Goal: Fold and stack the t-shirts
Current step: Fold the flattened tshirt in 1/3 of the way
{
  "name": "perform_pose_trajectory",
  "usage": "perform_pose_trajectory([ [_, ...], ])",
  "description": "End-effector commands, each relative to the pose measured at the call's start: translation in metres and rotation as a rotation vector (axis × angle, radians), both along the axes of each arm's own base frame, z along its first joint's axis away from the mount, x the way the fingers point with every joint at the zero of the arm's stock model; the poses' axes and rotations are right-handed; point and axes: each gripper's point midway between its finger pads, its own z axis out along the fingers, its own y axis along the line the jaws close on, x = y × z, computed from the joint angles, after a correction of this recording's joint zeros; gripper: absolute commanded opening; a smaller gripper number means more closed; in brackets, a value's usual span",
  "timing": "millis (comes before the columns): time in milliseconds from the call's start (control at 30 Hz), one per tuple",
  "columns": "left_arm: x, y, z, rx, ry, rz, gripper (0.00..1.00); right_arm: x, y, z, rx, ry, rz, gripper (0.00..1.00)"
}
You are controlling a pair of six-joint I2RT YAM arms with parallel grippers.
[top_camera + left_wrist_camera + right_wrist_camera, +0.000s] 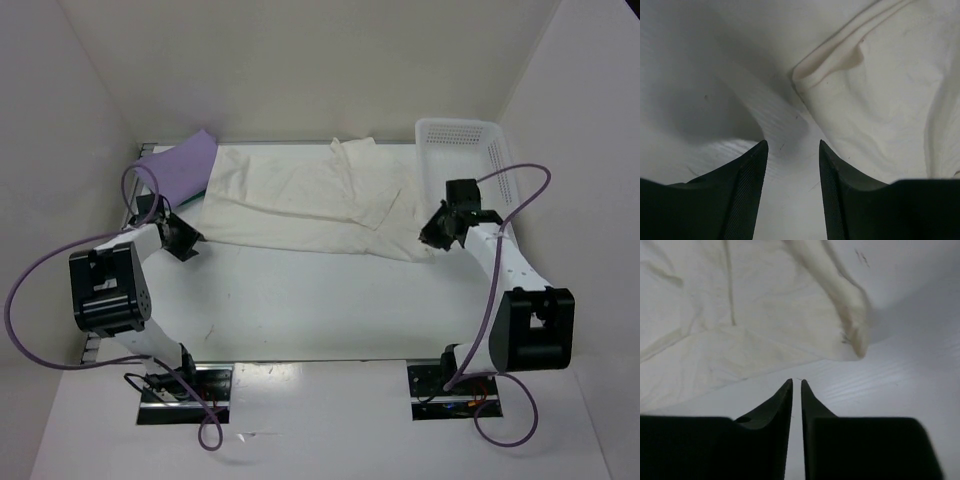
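The cream-white t-shirt lies spread across the back of the table, partly folded and creased. The lavender-purple t-shirt lies at the back left, partly under it. The green t-shirt is mostly hidden, with only a thin edge showing by the lavender one. My left gripper is open and empty by the cream shirt's near left corner, just above the bare table. My right gripper is shut and empty, close to the shirt's near right corner.
A white perforated basket stands at the back right, just behind the right arm. White walls close the table on the left, back and right. The near half of the table is bare white surface.
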Motion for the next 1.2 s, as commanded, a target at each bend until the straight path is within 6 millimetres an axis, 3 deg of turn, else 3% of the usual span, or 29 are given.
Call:
perform_pose_trajectory([
  [0, 0.033, 0.002, 0.007, -0.025, -0.091, 0.026, 0.53, -0.005, -0.017, -0.018, 0.036, 0.013, -0.058, 0.21],
  [33, 0.039, 0.004, 0.007, -0.031, -0.096, 0.037, 0.53, -0.008, -0.026, -0.027, 0.037, 0.037, -0.086, 0.32],
  [67, 0.037, 0.001, -0.004, -0.053, -0.068, 0.041, 0.53, -0.009, -0.029, -0.035, 0.038, 0.057, -0.098, 0.36],
  [200, 0.044, 0.001, -0.006, -0.063, -0.083, 0.043, 0.48, -0.007, -0.033, -0.052, 0.038, 0.080, -0.108, 0.49],
  [333, 0.046, 0.006, -0.006, -0.041, -0.087, 0.057, 0.36, -0.006, -0.038, -0.074, 0.038, 0.135, -0.134, 0.51],
  [433, 0.045, 0.008, -0.011, -0.028, -0.077, 0.054, 0.24, -0.002, -0.040, -0.081, 0.035, 0.140, -0.160, 0.51],
  [567, 0.048, 0.009, -0.008, -0.021, -0.086, 0.046, 0.15, 0.003, -0.051, -0.090, 0.045, 0.146, -0.221, 0.51],
  [700, 0.048, 0.009, -0.011, -0.014, -0.087, 0.038, 0.07, 0.012, -0.057, -0.102, 0.058, 0.160, -0.255, 0.26],
  [733, 0.049, 0.010, -0.009, -0.008, -0.086, 0.028, 0.06, 0.012, -0.054, -0.105, 0.074, 0.171, -0.260, 0.14],
  [833, 0.043, 0.013, -0.005, 0.020, -0.071, 0.023, 0.01, 0.009, -0.051, -0.109, 0.091, 0.191, -0.261, 0.00],
  [933, 0.031, 0.022, 0.001, 0.037, -0.047, 0.037, 0.00, -0.005, -0.054, -0.094, 0.095, 0.178, -0.296, 0.00],
  [1067, -0.009, 0.038, 0.003, 0.040, 0.020, 0.071, 0.00, -0.040, -0.053, -0.075, 0.123, 0.181, -0.322, 0.00],
  [1100, -0.019, 0.042, 0.003, 0.054, 0.036, 0.077, 0.00, -0.044, -0.050, -0.061, 0.147, 0.145, -0.315, 0.00],
  [1167, -0.046, 0.036, 0.007, 0.068, 0.067, 0.079, 0.00, -0.058, -0.043, -0.055, 0.166, 0.149, -0.303, 0.00],
])
